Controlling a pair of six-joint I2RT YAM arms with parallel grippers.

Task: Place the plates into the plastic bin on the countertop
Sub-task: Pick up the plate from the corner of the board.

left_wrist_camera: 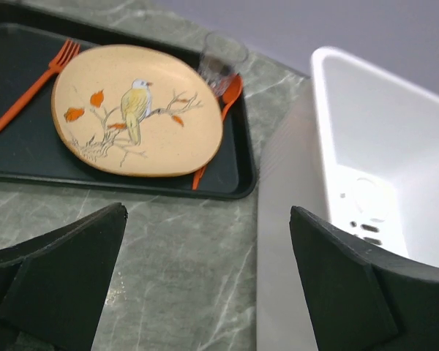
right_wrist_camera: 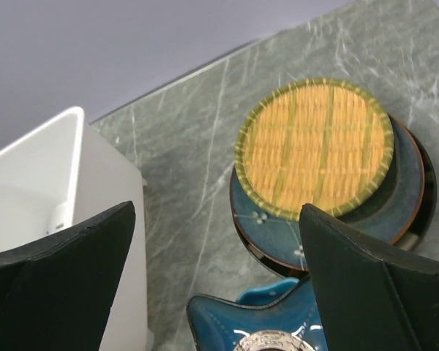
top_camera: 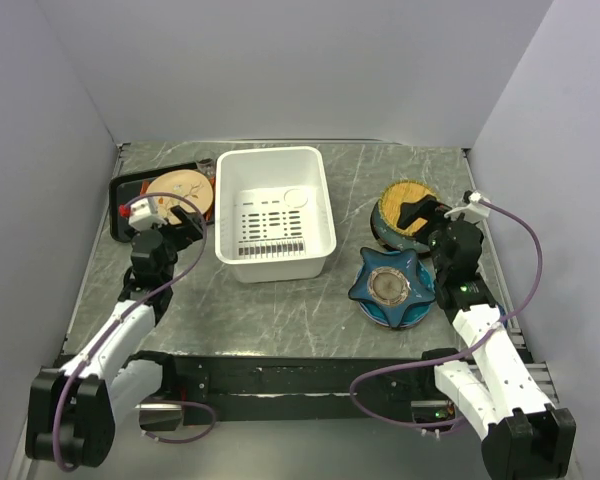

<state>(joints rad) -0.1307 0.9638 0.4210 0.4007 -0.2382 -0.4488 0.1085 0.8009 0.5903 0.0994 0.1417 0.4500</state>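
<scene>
While both arms hang over the grey-green marbled stone bench (top_camera: 280,315), the left hand (left_wrist_camera: 207,216) is spread wide above bare stone between tray and bin, pinching nothing. The right hand (right_wrist_camera: 218,212) is likewise spread, gripping nothing, above the plates on the right. Markings: any lettering is too small to read; the decoration that can be made out is a painted bird on a branch with orange leaves, and white flower dots on the teal plate. Count: 1 white rectangular plastic bin (top_camera: 272,264) mid-bench, slotted floor showing. 1 flat black tray (left_wrist_camera: 234,186) at far left carries 1 tan bird-painted plate (left_wrist_camera: 135,110), 1 orange plastic fork (left_wrist_camera: 29,91), 1 orange plastic spoon (left_wrist_camera: 230,91) and 1 clear drinking glass (left_wrist_camera: 221,62). Right of the bin is a stack of 3 visible layers: yellow woven-look plate (right_wrist_camera: 314,146) on top, dark teal flower-dotted plate (right_wrist_camera: 260,216) beneath, dark-rimmed plate (right_wrist_camera: 418,197) lowest. 1 blue star-shaped plate (top_camera: 390,285) sits nearer, just beside that stack, over a paler blue rim; layers under it cannot be counted.
</scene>
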